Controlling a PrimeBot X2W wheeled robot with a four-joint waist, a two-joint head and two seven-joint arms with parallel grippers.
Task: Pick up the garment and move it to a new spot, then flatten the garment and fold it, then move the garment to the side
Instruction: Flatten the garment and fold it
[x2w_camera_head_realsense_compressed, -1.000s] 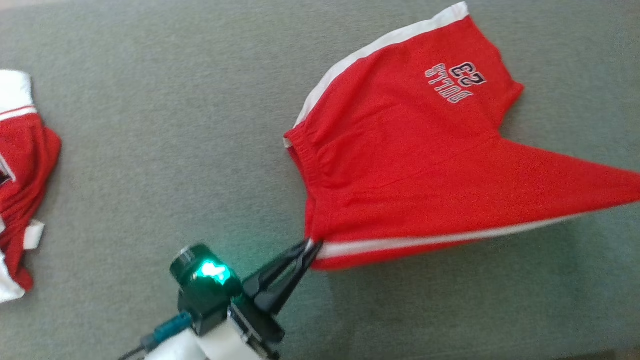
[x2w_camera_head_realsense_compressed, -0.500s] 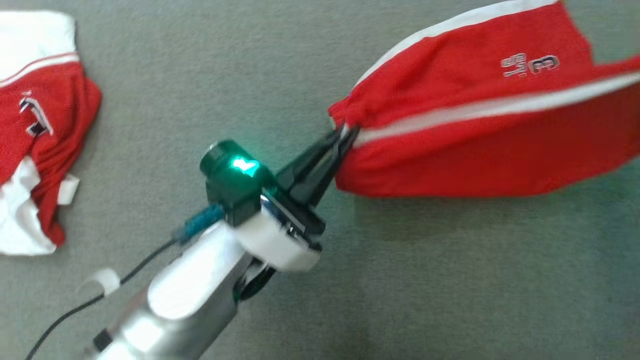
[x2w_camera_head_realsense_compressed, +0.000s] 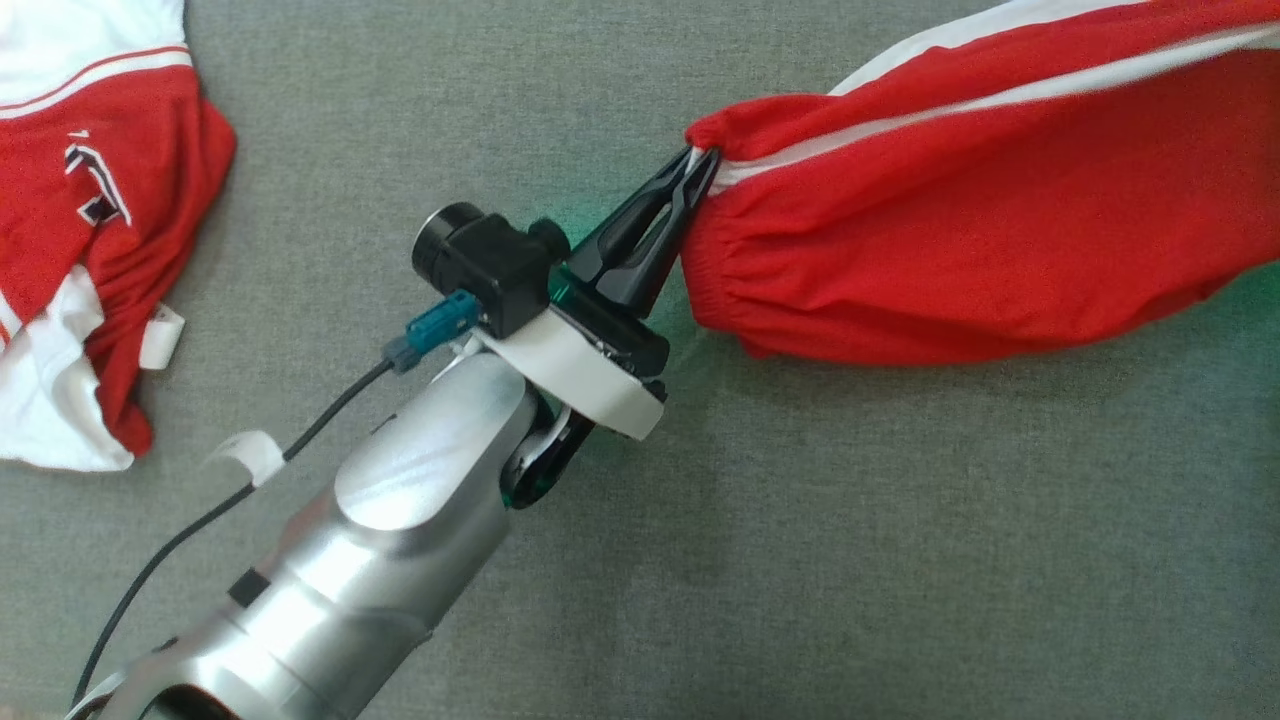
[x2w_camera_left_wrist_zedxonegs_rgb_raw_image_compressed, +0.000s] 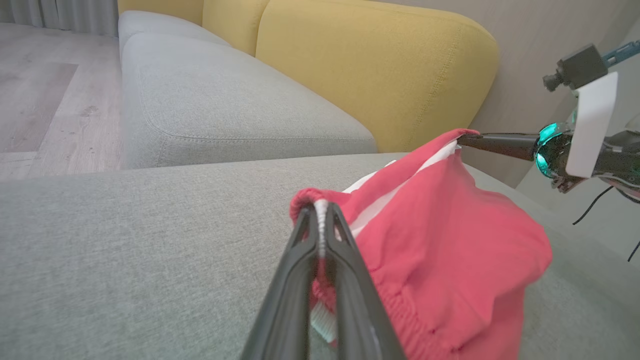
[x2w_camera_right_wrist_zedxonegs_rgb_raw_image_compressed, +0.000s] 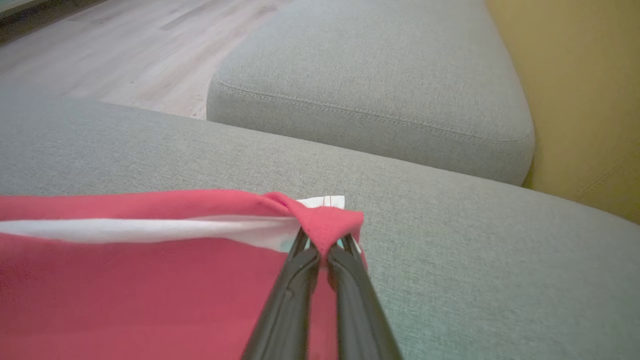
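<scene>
Red shorts (x2w_camera_head_realsense_compressed: 950, 260), spread flat on the sofa cushion (x2w_camera_head_realsense_compressed: 800, 560) a second ago, now hang taut above it between my left and right jaws, both clamped on corners; fold begun, I judge.

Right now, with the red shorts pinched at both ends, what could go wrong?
Left gripper and right gripper each pinch only an edge tip of the red shorts; a corner may slip free. The shorts hang taut between them, but laying them down could trap creases. A red-and-white garment lies to the left on the grey cushion; the shorts might land on it.
</scene>
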